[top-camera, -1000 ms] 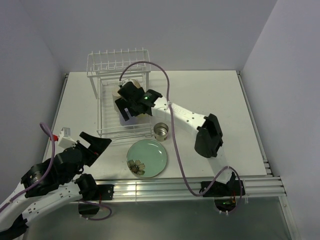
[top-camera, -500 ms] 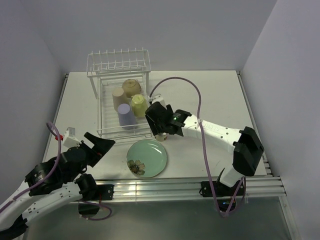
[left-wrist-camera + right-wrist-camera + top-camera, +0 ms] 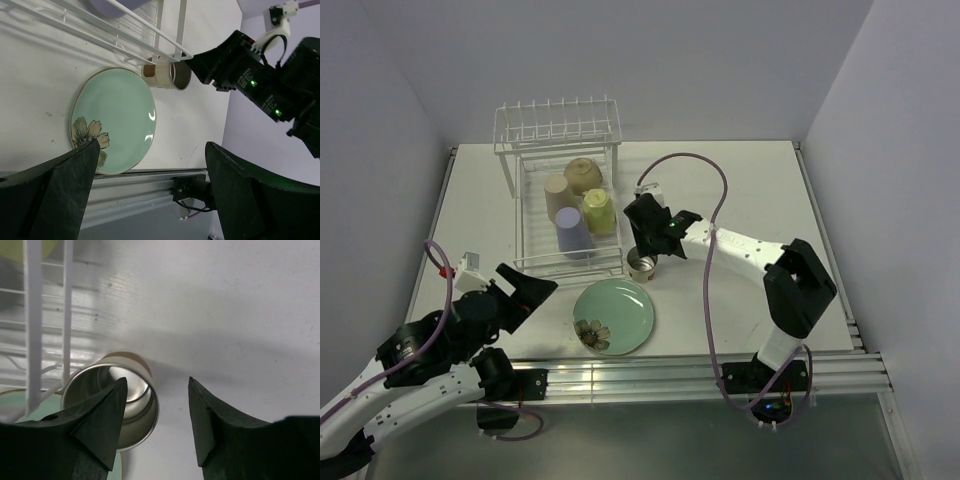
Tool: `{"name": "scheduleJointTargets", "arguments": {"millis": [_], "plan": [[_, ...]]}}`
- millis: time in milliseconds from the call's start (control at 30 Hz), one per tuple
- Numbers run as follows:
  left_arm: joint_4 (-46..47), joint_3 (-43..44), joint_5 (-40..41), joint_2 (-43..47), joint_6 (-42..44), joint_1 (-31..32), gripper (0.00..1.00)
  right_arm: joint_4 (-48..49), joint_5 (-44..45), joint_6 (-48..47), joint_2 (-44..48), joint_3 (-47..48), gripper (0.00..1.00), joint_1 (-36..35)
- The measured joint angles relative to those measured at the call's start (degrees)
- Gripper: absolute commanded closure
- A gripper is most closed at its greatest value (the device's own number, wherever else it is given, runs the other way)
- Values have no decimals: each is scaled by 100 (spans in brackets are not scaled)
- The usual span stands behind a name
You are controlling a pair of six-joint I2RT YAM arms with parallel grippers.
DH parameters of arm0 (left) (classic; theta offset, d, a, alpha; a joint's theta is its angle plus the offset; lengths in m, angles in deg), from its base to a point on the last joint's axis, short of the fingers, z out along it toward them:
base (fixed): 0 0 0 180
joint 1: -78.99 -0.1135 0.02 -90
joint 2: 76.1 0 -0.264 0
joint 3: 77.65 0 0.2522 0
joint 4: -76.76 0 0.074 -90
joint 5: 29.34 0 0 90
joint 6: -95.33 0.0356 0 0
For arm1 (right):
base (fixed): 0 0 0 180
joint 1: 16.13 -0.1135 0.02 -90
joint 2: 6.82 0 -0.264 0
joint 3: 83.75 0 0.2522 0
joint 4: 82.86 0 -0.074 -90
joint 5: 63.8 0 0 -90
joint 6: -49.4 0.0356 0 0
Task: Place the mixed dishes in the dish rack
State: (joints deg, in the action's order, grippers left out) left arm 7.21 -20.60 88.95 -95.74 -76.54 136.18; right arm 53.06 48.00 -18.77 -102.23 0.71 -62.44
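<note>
The white dish rack [image 3: 520,262] stands at the back left and holds the cream bowl [image 3: 583,175], tan cup [image 3: 557,197], yellow-green mug [image 3: 598,211] and lavender cup [image 3: 573,232]. The small metal cup [image 3: 642,265] stands upright on the table by the rack's near right corner. It also shows in the right wrist view [image 3: 115,405]. My right gripper [image 3: 157,385] is open above it, one finger over the cup's mouth and the other outside its wall. The mint-green flower plate [image 3: 614,315] lies near the front edge. My left gripper [image 3: 525,295] is open and empty, left of the plate [image 3: 114,120].
The rack's wire edge [image 3: 32,315] runs close to the left of the metal cup. The table's front rail [image 3: 670,370] lies just beyond the plate. The right arm's purple cable [image 3: 710,190] loops over the table's middle.
My right gripper has left the rack, where the mug and lavender cup now stand uncovered, and has come down over the metal cup. My left arm has crept slightly toward the plate.
</note>
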Motion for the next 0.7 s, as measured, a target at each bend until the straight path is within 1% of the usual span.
{"name": "scheduleJointTargets", "arguments": {"millis": [33, 100, 133, 167, 233, 267, 300, 400, 533, 633, 700], "plan": [[4, 0, -9, 2, 17, 0, 7, 44, -55, 7, -79, -7, 45, 63], [26, 0, -44, 2, 76, 0, 7, 195, -275, 24, -212, -98, 58, 177], [39, 0, -61, -7, 114, 0, 7, 247, -380, 37, -258, -155, 65, 229], [66, 0, -92, -22, 170, 0, 7, 337, -507, 61, -282, -254, 79, 278], [138, 2, -170, -118, 297, 0, 7, 428, -756, 109, -293, -431, 88, 343], [188, 2, -201, -186, 365, 0, 7, 498, -844, 138, -293, -505, 99, 376], [251, 2, -254, -286, 461, 0, 7, 564, -962, 162, -273, -525, 100, 402], [450, 4, -435, -579, 695, 0, 7, 730, -1185, 240, -197, -616, 100, 470], [881, 7, -761, -922, 1180, 0, 4, 645, -1309, 291, 162, -881, 100, 605], [1266, 7, -1069, -1027, 1580, 0, 1, 498, -1593, 352, 885, -1082, 100, 817], [1587, 7, -1283, -1023, 1856, 0, 1, 448, -1912, 420, 1622, -1189, 100, 1049]]}}
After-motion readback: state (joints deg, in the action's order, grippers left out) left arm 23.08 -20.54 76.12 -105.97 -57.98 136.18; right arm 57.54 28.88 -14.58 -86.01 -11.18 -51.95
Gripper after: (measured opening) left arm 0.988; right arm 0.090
